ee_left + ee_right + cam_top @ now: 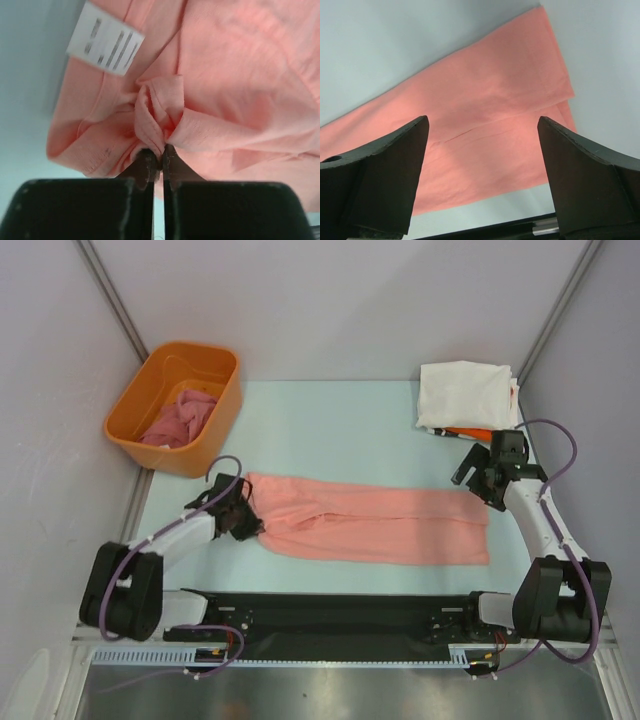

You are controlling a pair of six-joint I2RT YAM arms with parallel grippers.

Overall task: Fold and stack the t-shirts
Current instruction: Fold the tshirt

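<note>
A salmon-pink t-shirt [375, 525] lies folded into a long strip across the table. My left gripper [248, 518] is shut on a bunched fold at its left end, near the collar and white label [105, 39]; the pinched cloth [152, 117] shows in the left wrist view. My right gripper [478, 480] is open and empty, hovering above the shirt's right end [490, 135]. A cream-white folded shirt [466, 395] lies on an orange folded one [468, 432] at the back right. A darker rose-pink shirt [183, 418] lies crumpled in the tub.
An orange plastic tub [177, 405] stands at the back left. The pale green mat [330, 425] covers the table. A black rail [330, 615] runs along the near edge between the arm bases. Grey walls stand on both sides.
</note>
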